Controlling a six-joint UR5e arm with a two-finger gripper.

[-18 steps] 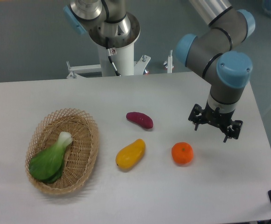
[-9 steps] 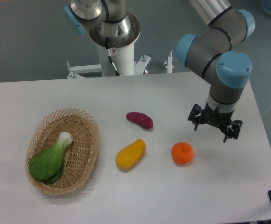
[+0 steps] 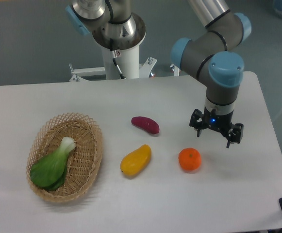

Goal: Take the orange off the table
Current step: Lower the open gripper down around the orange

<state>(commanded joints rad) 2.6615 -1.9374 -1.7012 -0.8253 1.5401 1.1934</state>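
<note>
Wickerwork of a basket (image 3: 90, 141) at the tabletop's (image 3: 131, 208) nine o'clock cradled a green vegetable (image 3: 51, 167); a yellow fruit (image 3: 136, 159) and purple tuber (image 3: 145, 124) lay near centre. The orange (image 3: 190, 159) sat alone at about four o'clock. It looked firm, light, smooth and apt to roll, best pinched across its widest middle. The gripper (image 3: 215, 133) hovered just beyond it at one o'clock, fingers spread.

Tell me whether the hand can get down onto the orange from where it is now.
Probably yes. The hand hangs open above the table, up and to the right of the orange, with nothing between them. The nearest other thing, the yellow-orange fruit, lies well to the left, apart from the orange.
</note>
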